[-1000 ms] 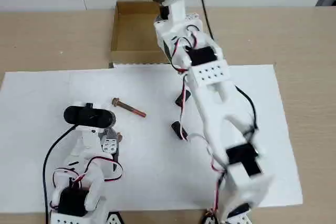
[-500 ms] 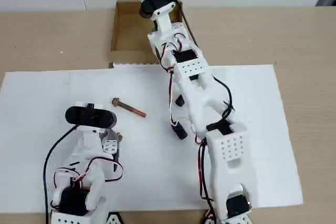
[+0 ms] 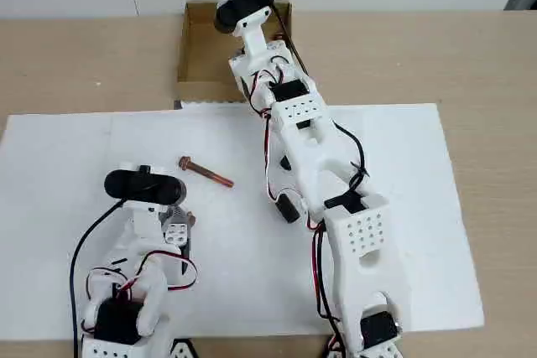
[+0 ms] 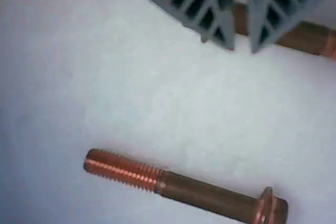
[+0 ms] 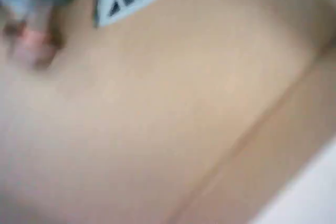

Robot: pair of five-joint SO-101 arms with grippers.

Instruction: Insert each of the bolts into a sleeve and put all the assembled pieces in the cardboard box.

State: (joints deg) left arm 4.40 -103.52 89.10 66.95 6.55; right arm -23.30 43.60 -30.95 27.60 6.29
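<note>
A copper bolt [image 3: 205, 172] lies loose on the white paper, and it shows close up as the bolt [image 4: 184, 187] in the left wrist view. My left gripper [image 3: 183, 236] hangs low over the paper just short of that bolt. The left gripper [image 4: 240, 43] is nearly shut above another copper piece [image 4: 304, 36] that crosses beneath its grey fingers. My right arm stretches to the cardboard box [image 3: 201, 56] at the table's far side. Inside the box [image 5: 173, 103], my right gripper [image 5: 76, 17] looks shut on a blurred copper piece [image 5: 31, 43], close above the floor.
The white paper [image 3: 84, 165] covers most of the wooden table [image 3: 470, 56]. Two small black pieces [image 3: 289, 207] lie on the paper beside the right arm, partly under it. Open paper lies left of the loose bolt.
The right arm has stretched forward and sunk, swinging its wrist left over the box. The left arm and the loose bolt have not moved.
</note>
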